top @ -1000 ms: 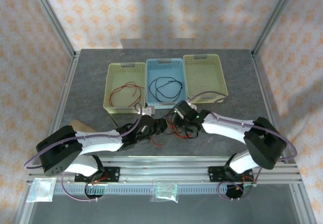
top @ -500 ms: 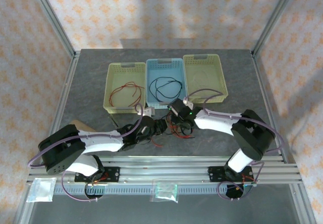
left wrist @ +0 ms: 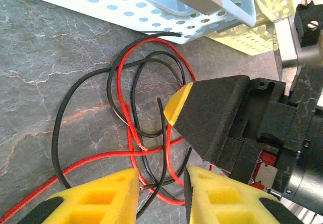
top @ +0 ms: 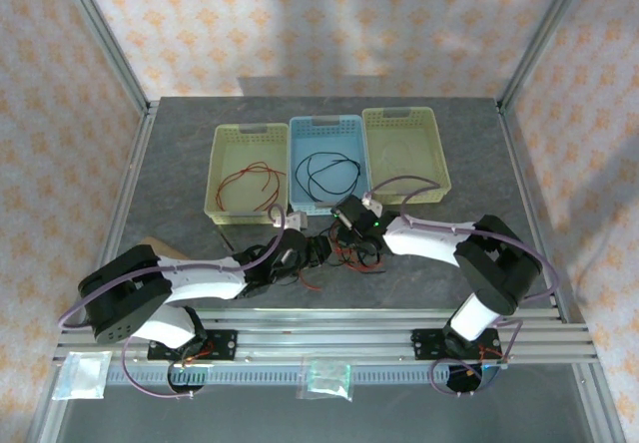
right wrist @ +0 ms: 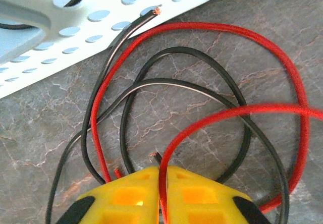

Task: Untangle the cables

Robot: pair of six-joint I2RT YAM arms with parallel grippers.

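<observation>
Red and black cables (right wrist: 217,26) tangled on table (top: 180,154) just before blue basket (top: 325,122), right gripper (right wrist: 161,176) pinching red cable (right wrist: 252,109) (fingers nearly together), left gripper (left wrist: 161,183) narrowly parted around black cable (left wrist: 165,153).

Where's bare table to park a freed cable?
Bare table left of the left yellow basket, right of the right yellow basket, and behind all three. Crowded: before the blue basket, cable tangle with left gripper over it, right gripper pinching its red cable.

The tangled cables (right wrist: 227,113) lie on the surface (top: 180,164) just before the middle basket (top: 324,123), between the left end effector (left wrist: 161,188) and the right end effector (right wrist: 161,176).
</observation>
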